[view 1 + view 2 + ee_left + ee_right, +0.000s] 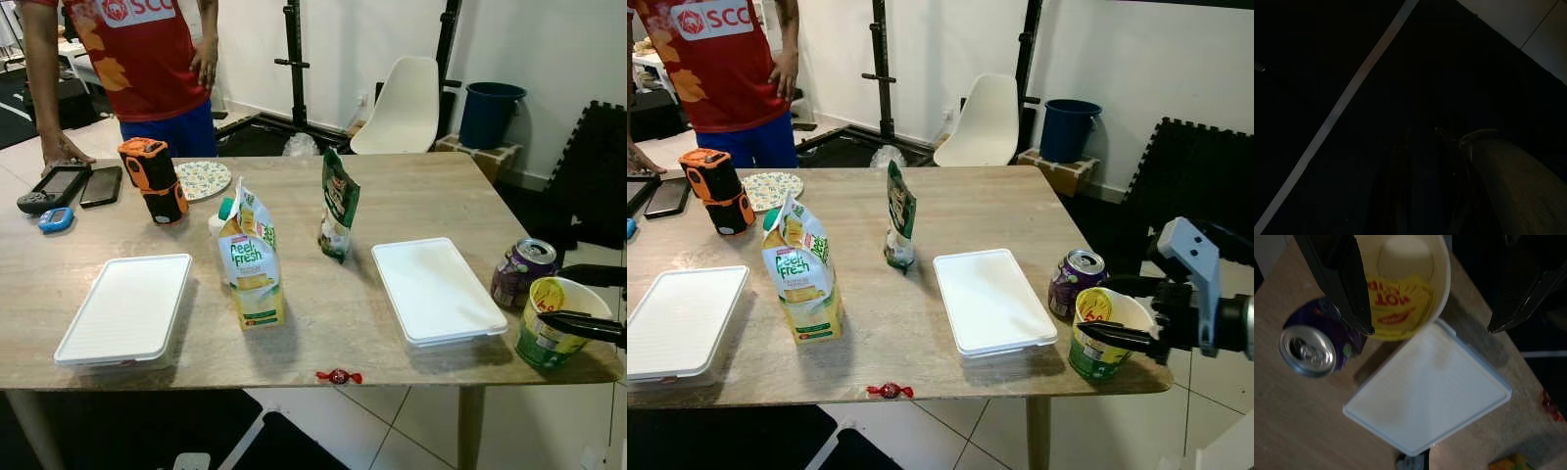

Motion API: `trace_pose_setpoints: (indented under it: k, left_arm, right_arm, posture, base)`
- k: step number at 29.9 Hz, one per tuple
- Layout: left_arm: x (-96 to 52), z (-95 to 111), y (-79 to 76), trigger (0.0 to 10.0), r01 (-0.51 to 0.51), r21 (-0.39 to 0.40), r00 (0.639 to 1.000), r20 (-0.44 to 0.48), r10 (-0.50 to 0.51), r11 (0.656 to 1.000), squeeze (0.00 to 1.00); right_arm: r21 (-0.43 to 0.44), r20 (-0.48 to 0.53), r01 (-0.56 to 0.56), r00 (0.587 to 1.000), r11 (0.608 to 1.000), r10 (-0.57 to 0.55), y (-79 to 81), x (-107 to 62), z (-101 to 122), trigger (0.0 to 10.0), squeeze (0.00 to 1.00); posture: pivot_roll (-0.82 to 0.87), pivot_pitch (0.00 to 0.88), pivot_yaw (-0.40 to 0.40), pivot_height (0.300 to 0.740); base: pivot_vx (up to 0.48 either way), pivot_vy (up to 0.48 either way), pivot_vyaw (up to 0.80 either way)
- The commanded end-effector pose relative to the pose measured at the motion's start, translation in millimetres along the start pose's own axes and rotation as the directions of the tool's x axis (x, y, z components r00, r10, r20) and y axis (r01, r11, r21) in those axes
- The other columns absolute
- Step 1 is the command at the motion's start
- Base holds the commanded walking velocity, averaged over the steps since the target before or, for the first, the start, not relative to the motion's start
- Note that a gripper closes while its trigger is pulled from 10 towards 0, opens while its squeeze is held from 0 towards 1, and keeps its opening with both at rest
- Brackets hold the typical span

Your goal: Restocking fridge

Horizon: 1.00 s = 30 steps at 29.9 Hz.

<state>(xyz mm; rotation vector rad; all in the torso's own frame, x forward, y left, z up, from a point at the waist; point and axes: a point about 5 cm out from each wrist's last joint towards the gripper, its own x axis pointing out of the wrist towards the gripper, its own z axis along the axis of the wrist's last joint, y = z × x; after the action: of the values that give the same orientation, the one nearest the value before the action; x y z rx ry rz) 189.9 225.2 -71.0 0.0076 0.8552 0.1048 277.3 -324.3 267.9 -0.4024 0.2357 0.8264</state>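
Note:
A yellow and green paper cup (1102, 333) stands at the table's front right corner, beside a purple drink can (1074, 282). My right gripper (1097, 308) is open around the cup, one black finger (1342, 284) against its side and the other standing apart. A juice carton (250, 259) and a green snack bag (339, 206) stand upright mid-table. Two white lidded containers (436, 289) (127, 306) lie flat to the right and left. The left wrist view is very dark, with the arm hanging idle.
A wrapped red candy (339, 376) lies at the wooden table's front edge (294, 367). An orange device (154, 179), a patterned plate (203, 179) and phones (101, 185) sit far left. A person in a red shirt (137, 49) stands behind. A white chair (402, 108) and a blue bin (490, 113) are beyond.

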Motion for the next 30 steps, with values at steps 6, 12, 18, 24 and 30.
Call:
trace_pose_setpoints:
  k: [6,12,18,24,30]
  left_arm:
    - [-2.2,-6.3,7.6,10.0,-0.008,0.025,1.0,-0.029,0.008,1.0,0.0]
    - [-2.0,-5.9,7.5,10.0,-0.005,0.028,1.0,-0.03,0.006,1.0,0.0]
    - [-2.0,-5.8,6.8,10.0,-0.004,0.026,1.0,-0.029,0.005,1.0,0.0]
    - [-2.0,-5.8,7.4,10.0,-0.007,0.026,1.0,-0.028,0.008,1.0,0.0]
    - [-2.2,-6.2,7.8,10.0,-0.008,0.026,1.0,-0.028,0.008,1.0,0.0]
  right_arm:
    - [0.018,-0.05,-0.1,0.994,0.995,0.101,8.5,4.2,-8.0,10.0,0.0]
    - [0.011,-0.105,-0.102,0.989,0.995,0.102,10.9,13.4,-15.8,10.0,0.0]
    - [0.001,-0.151,-0.084,0.985,0.996,0.083,9.4,24.6,-24.6,10.0,0.0]
    - [-0.006,-0.175,-0.083,0.981,0.997,0.081,9.4,31.3,-28.4,10.0,0.0]
    - [0.002,-0.191,-0.085,0.978,0.996,0.084,9.5,33.3,-30.2,0.7,0.0]
  posture:
    - [-0.06,0.111,0.044,0.74]
    - [-0.06,0.11,0.045,0.74]
    - [-0.06,0.11,0.044,0.74]
    - [-0.05,0.111,0.043,0.74]
    - [-0.05,0.111,0.043,0.74]
  base:
    - [0.0,0.0,0.0]
    - [0.0,0.0,0.0]
    - [0.0,0.0,0.0]
    - [0.0,0.0,0.0]
    - [0.0,0.0,0.0]
